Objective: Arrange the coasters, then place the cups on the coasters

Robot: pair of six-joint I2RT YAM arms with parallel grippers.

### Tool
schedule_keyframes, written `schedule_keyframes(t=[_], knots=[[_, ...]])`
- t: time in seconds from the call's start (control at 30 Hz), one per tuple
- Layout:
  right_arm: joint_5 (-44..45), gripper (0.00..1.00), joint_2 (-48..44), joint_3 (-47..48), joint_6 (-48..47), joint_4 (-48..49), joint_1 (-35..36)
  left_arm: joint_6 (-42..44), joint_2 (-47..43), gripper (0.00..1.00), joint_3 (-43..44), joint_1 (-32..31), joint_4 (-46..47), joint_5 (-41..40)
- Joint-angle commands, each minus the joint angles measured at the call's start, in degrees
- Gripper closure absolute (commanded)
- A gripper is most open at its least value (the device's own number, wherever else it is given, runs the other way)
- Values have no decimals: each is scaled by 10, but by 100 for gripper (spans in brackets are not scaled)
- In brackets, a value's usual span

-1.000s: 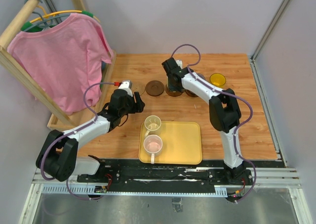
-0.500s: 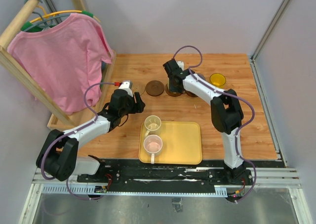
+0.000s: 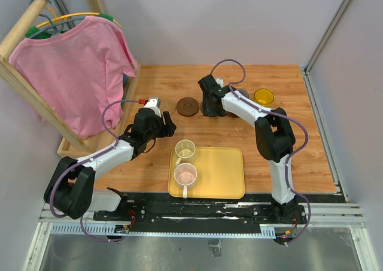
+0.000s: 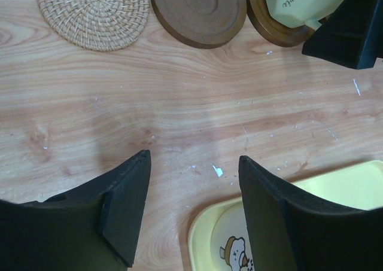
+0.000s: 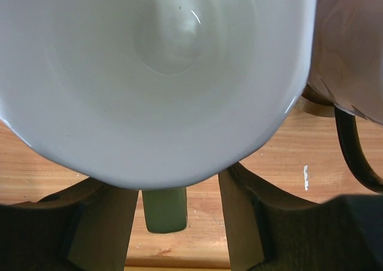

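A whitish-green cup (image 5: pixel 161 73) stands on a dark brown coaster (image 4: pixel 272 29) at the back middle. My right gripper (image 5: pixel 173 223) is open, its fingers either side of the cup's green handle (image 5: pixel 164 208) without squeezing it; from above it (image 3: pixel 209 105) hides the cup. A purple-grey cup (image 5: pixel 353 37) stands just to the right, and an amber cup (image 3: pixel 263 96) farther right. An empty dark coaster (image 3: pixel 187 106) and a woven tan coaster (image 4: pixel 93 11) lie to the left. My left gripper (image 4: pixel 194 175) hangs open over bare wood. A pale yellow cup (image 3: pixel 185 149) and a pink cup (image 3: pixel 185 174) sit on the tray.
The yellow tray (image 3: pixel 221 175) lies at the near middle, its corner (image 4: pixel 206 229) just under my left fingers. A wooden clothes rack with a pink shirt (image 3: pixel 75 73) fills the left side. Grey walls close the back and right of the wooden table (image 3: pixel 299 145).
My right gripper has opened and let go of the whitish-green cup's handle, leaving the cup on its coaster. The left arm has not moved.
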Motion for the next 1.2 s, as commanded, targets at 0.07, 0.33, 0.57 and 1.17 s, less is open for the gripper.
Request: schedule_keyframes(t=[0.07,0.33,0.57,1.17], knots=[[-9,46,-32,-14,8,-17,-10,-1,-8,36,10,3,13,10],[-11,46,-59,-38,6,-9,-4,-3,-17,36,8,4,10,12],[-13,44,-106,-59,4,-8,5,0,-42,36,-3,3,5,7],[21,2,-370,-234,-38,66,20,-1,-200,14,-34,-38,-90,68]])
